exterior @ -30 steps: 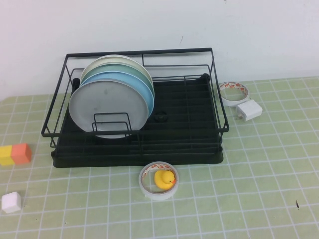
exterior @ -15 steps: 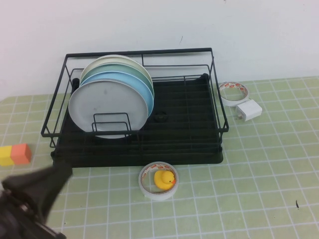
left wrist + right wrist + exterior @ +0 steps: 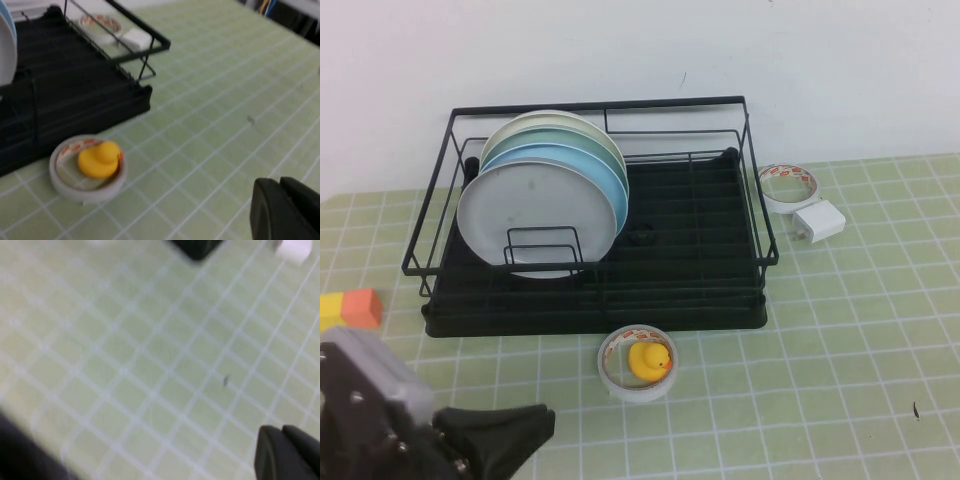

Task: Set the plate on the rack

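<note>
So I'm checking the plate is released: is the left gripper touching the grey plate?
Apart. The high view shows the left gripper high over the table's near left, with green tiles and the rack edge between it and the grey plate.

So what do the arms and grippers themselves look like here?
In the high view, only the left arm shows, at the table's near-left corner: a dark-grey block with small shiny screws, then matte black parts tapering into the left gripper. In each wrist view, left gripper and right gripper are rounded black shapes. Yellow and blue cables show at the top right of the left wrist view; no markings visible on the arms or grippers.
</note>
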Robot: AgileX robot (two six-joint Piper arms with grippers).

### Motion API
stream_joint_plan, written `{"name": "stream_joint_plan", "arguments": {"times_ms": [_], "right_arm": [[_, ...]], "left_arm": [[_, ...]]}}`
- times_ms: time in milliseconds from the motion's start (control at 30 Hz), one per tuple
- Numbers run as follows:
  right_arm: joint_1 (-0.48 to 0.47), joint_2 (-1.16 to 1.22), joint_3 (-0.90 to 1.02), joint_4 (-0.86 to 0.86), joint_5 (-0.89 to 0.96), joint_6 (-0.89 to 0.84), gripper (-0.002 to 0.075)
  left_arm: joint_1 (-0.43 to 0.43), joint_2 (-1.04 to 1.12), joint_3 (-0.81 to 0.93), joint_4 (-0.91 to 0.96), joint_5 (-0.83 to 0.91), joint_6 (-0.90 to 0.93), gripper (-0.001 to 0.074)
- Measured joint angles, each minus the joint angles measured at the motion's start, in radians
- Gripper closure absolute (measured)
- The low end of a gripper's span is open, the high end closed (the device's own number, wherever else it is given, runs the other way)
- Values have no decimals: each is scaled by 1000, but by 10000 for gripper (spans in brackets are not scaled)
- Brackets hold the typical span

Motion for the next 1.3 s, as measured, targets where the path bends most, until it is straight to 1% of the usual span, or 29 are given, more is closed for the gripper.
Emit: {"name": "stream_joint_plan", "arguments": {"times_ms": [67, 167, 267, 367, 433, 500, 567, 700, 900, 1167, 1300], "right_arm": [[0, -90, 53, 0, -60, 41, 728], [0, -195, 128, 0, -113, 87, 728], [0, -264, 193, 1, -127, 109, 728], [0, -298, 225, 7, -158, 118, 728], [0, -300, 229, 9, -170, 120, 728], [0, -302, 229, 11, -175, 121, 728], [0, -304, 229, 12, -177, 121, 728], [0, -304, 231, 12, -182, 122, 728], [0, -304, 231, 12, -182, 122, 728], [0, -304, 231, 12, -185, 124, 728], [0, -304, 231, 13, -185, 124, 728]], "left_arm": [[0, 16, 0, 51, -12, 7, 736], [0, 25, 0, 167, -102, -25, 736], [0, 25, 0, 227, -287, -100, 736], [0, 27, 0, 131, -565, -105, 736], [0, 27, -2, 1, -745, -39, 736], [0, 27, -4, -64, -859, 18, 736], [0, 27, -10, -95, -906, 47, 736], [0, 27, -12, -106, -876, 61, 736], [0, 27, -12, -106, -730, 62, 736], [0, 25, -12, -104, -608, 62, 736], [0, -42, -12, -102, -572, 62, 736]]}}
